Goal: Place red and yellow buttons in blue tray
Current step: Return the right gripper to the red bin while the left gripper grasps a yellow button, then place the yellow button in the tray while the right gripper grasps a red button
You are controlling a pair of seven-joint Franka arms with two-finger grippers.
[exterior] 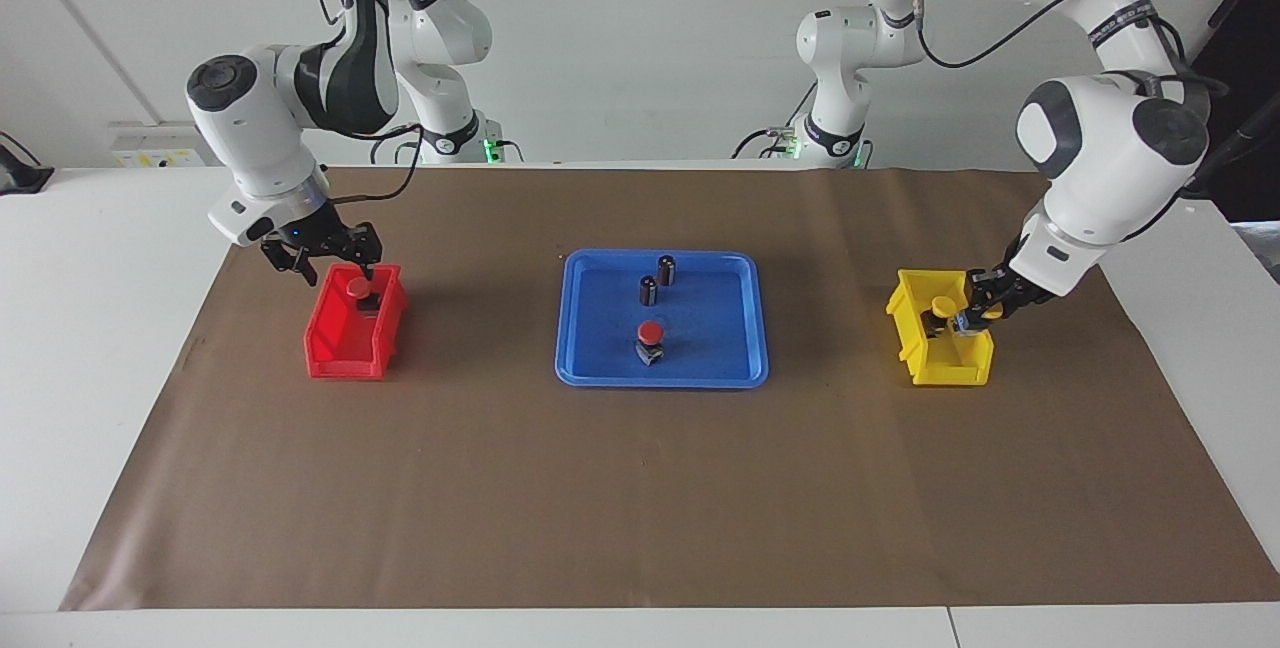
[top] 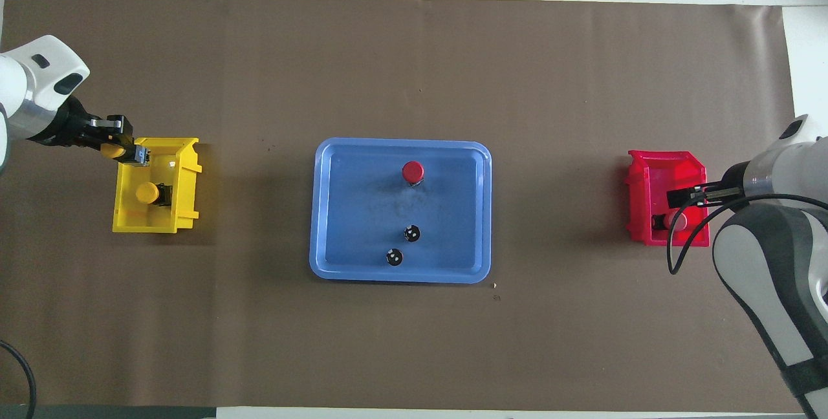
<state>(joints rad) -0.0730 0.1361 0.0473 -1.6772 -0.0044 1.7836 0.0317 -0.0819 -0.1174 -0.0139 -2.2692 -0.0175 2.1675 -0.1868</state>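
The blue tray [exterior: 585, 328] [top: 336, 212] lies mid-table. One red button [exterior: 650, 333] [top: 413, 172] stands in it. The second red button [exterior: 358, 287] [top: 675, 219] sits in the small red bin [exterior: 335, 348] [top: 647, 167]. My right gripper [exterior: 335, 268] [top: 687, 198] hangs open just over that bin, beside the button. My left gripper [exterior: 975, 316] [top: 123, 149] is shut on a yellow button [exterior: 990, 309] [top: 114, 150] at the rim of the small yellow bin [exterior: 945, 368] [top: 184, 180]. The other yellow button [exterior: 941, 307] [top: 147, 193] lies in that bin.
Two dark capless cylinders [exterior: 667, 270] [exterior: 648, 290] stand in the tray, nearer to the robots than the red button; they also show in the overhead view [top: 411, 233] [top: 394, 257]. Brown paper [exterior: 640, 488] covers the table.
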